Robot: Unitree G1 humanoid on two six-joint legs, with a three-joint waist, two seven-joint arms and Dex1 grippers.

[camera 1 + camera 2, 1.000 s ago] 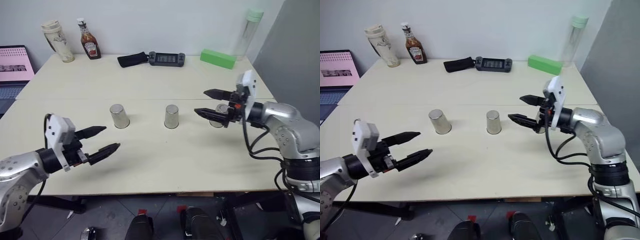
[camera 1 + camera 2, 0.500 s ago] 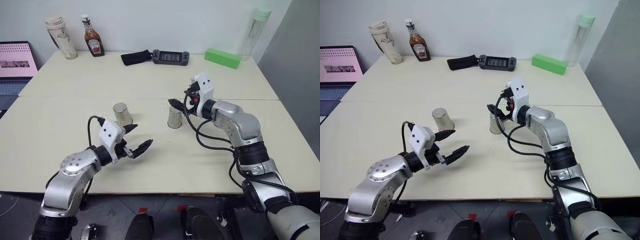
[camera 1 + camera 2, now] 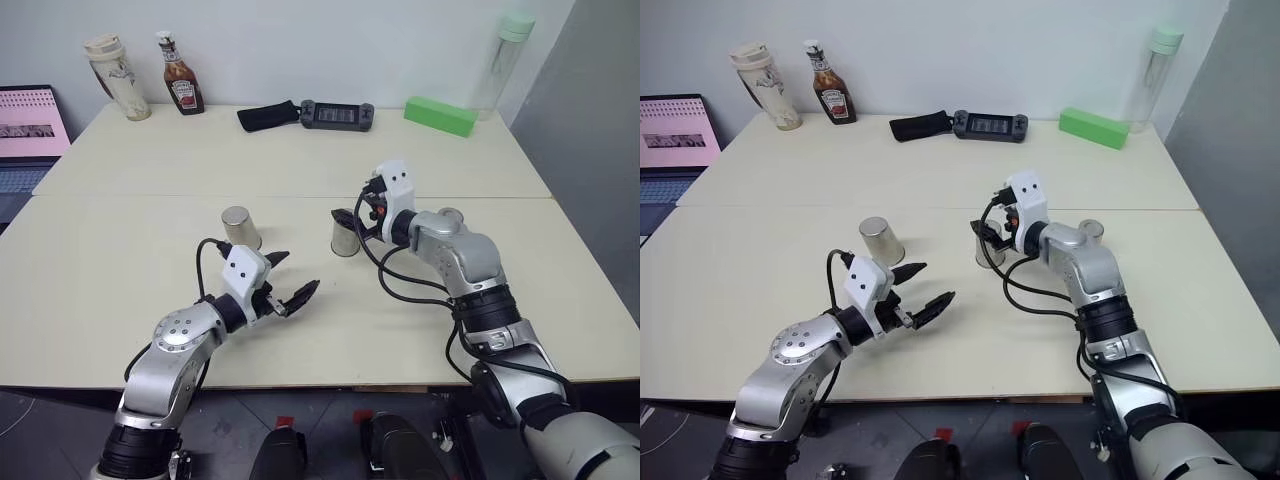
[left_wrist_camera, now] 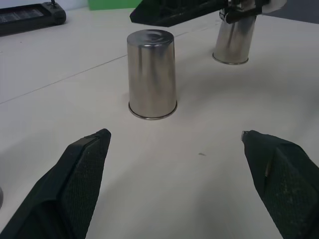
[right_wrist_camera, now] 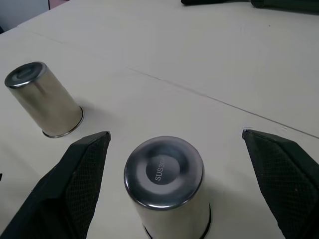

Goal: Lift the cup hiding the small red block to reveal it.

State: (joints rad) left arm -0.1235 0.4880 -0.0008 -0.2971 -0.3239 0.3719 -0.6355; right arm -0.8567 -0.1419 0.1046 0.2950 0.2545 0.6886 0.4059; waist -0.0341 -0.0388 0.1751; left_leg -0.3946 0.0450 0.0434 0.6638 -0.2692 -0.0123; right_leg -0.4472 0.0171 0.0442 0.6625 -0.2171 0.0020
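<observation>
Looking over the cream table (image 3: 120,300) first: three silver cups stand upside down in a row across its middle. Beyond the left edge is a laptop; back edge holds a tumbler (image 3: 118,78), a ketchup bottle (image 3: 178,75), a black controller (image 3: 335,114) beside a black pouch (image 3: 265,117), a green box (image 3: 438,116) and a tall clear bottle (image 3: 500,62).

My right gripper (image 5: 174,144) hangs over the middle cup (image 5: 167,186), fingers wide apart, one on each side of it and clear of its walls; nothing clamped. Cup base reads SUS. Left cup (image 3: 240,228) stands well apart to that side, right cup (image 3: 450,215) shows just behind my right forearm.

My left gripper (image 3: 288,280) floats low over the table in front of the left cup, fingers spread, holding nothing, pointing toward the middle cup.

Small red block: can't tell which cup covers it.
</observation>
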